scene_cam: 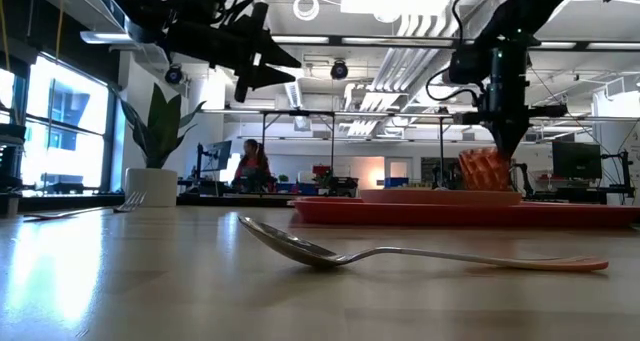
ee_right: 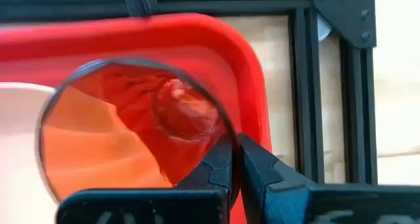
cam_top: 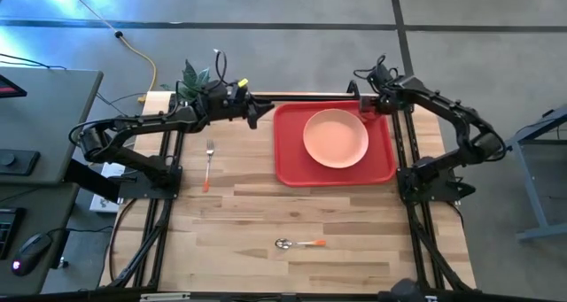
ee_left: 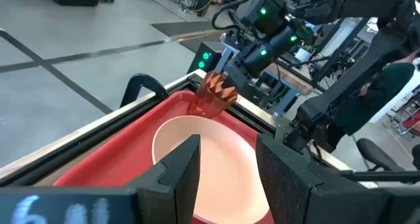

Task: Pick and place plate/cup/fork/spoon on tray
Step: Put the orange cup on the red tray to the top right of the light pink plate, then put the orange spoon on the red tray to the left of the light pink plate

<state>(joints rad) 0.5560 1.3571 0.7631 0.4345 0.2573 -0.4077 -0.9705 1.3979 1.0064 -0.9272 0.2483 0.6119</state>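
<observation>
The red tray [cam_top: 288, 165] lies at the table's far right, with the peach-pink plate [cam_top: 336, 138] resting flat on it. My right gripper [cam_top: 366, 105] is shut on the red-orange cup [ee_right: 125, 125] over the tray's far right corner; the cup also shows in the low view [scene_cam: 487, 169]. My left gripper [cam_top: 257, 112] is open and empty, raised by the tray's far left corner. The fork [cam_top: 209, 160] lies on the table left of the tray. The spoon [cam_top: 299, 243] lies near the front edge. My right gripper holds the cup by its rim [ee_right: 223, 140], one finger inside the cup and one outside, pinching the wall. The fingers come from above, pointing down. The cup stays upright below them at the tray's far right corner; whether its base touches the tray I cannot tell.
A white pot with a green plant [cam_top: 197, 76] stands at the table's far left corner, behind my left arm. Bare wood lies between the fork, the spoon and the tray's near rim [cam_top: 332, 181].
</observation>
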